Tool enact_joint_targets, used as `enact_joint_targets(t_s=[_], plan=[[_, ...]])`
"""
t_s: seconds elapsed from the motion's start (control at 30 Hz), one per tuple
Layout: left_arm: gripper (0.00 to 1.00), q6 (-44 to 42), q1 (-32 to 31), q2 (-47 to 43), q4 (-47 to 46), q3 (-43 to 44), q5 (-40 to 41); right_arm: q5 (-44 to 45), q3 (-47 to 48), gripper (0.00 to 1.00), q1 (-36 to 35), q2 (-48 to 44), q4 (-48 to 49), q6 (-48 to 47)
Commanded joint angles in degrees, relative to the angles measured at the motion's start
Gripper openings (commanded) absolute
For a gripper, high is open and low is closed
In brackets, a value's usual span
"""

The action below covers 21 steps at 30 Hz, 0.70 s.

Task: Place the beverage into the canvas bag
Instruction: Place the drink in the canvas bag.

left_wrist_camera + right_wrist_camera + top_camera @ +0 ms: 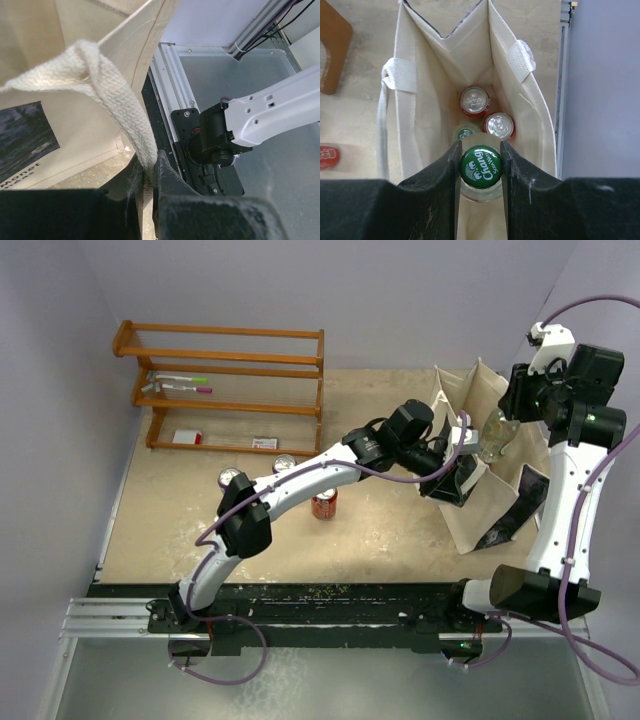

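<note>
Inspection found the canvas bag [478, 515] standing open-mouthed on the bench [380, 535], close to its right edge. The right pincer [480, 150] was pinching a glass bottle [480, 167] by the neck, one finger on each side of the green cap. The bottle hung upright over the bag's mouth, long axis vertical, cap pointing up and base down into the opening. Two red cans [474, 100] and a second bottle [465, 133] stood upright on the bag's floor. The left pincer [148, 172] was pressed together on the woven handle [100, 75] on the bag's left side, drawing it taut. One red can [324, 504] stood mid-bench.
</note>
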<state>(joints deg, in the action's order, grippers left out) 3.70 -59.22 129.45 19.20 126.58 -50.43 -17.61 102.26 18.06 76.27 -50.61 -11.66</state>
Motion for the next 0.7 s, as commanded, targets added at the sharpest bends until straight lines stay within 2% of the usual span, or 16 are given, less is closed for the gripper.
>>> enact_joint_targets(t_s=[0.0, 0.3, 0.67], plan=[[0.0, -1.4, 0.2, -5.2, 0.3, -1.4, -0.4, -1.3, 3.3, 0.0, 0.2, -0.3, 10.5, -4.4], [0.0, -2.2, 0.3, -7.3, 1.1, -5.1, 0.0, -5.4, -1.0, 0.0, 0.3, 1.0, 12.9, -12.7], [0.0, -5.7, 1.7, -9.9, 1.7, -10.5, 1.7, -6.7, -7.4, 0.0, 0.3, 2.7, 16.7, -16.9]])
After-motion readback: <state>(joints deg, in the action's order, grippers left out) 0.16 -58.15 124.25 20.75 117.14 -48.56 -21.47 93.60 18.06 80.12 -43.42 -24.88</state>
